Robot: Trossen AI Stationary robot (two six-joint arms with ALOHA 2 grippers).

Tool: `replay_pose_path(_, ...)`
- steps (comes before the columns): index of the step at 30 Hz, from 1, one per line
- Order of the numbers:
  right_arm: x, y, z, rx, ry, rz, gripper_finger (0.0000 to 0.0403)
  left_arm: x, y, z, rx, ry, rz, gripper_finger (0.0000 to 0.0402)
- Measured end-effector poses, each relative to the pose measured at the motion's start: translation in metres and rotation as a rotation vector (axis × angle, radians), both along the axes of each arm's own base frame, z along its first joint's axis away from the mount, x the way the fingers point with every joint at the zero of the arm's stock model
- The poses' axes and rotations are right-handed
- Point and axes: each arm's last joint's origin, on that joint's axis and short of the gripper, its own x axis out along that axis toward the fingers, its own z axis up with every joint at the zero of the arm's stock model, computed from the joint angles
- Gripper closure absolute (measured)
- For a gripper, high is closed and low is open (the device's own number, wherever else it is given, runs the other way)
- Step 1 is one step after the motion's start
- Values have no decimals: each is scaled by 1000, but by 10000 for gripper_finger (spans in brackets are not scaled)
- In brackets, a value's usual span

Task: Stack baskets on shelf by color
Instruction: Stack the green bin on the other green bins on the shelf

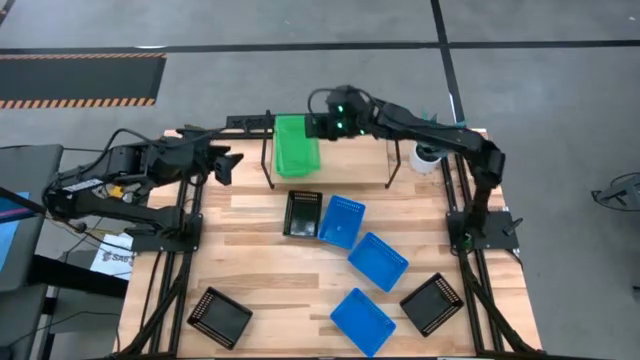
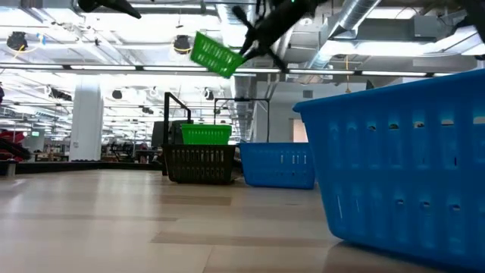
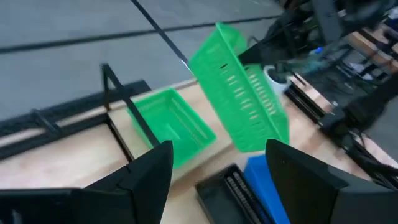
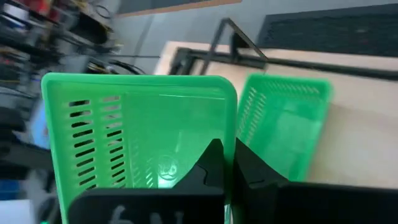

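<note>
- the right gripper (image 1: 322, 127) hangs above the shelf (image 1: 330, 150) at the far edge of the surface (image 1: 260, 280), its jaws clamped on the rim of a green basket (image 4: 143, 140) held tilted in the air.
- under it a second green basket (image 3: 171, 124) sits in the left end of the shelf; from above the two overlap and read as one green patch, so a third beneath cannot be ruled out.
- the left gripper (image 3: 217, 180) waits beside the shelf's left post, jaws apart and holding nothing.
- a white pot (image 1: 428, 157) stands just beyond the shelf's right end, under the right arm.
- in front of the shelf a black basket (image 1: 303, 213) and a blue basket (image 1: 342, 221) lie side by side, touching or nearly so.
- a second blue basket (image 1: 378, 261) lies just behind them toward the near edge, and a third blue basket (image 1: 362, 321) nearer still.
- one black basket (image 1: 432, 304) sits near the right front corner, another black basket (image 1: 219, 317) near the left front corner, well apart from each other.
- count on view: two green for certain, three blue, three black.
- some papers (image 1: 110, 258) lie off the surface's left edge, under the left arm.
</note>
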Motion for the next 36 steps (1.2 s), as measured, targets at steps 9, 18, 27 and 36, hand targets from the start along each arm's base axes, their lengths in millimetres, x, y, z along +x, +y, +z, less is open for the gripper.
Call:
replay_pose_path(9, 2, -63, -19, 34, -105, -21, 391, -6, 26, 1, 11, 32, 70, 157)
replay_pose_path(18, 2, -77, -1, -29, -68, 30, 384, -8, 55, 0, -63, -21, 173, 157)
replay_pose_path(27, 4, -69, -8, -67, 38, 11, 386, 4, 73, -8, -119, 0, 207, 157)
replay_pose_path(36, 15, -50, -17, -93, 124, 8, 378, 12, 78, -13, -155, 9, 216, 157)
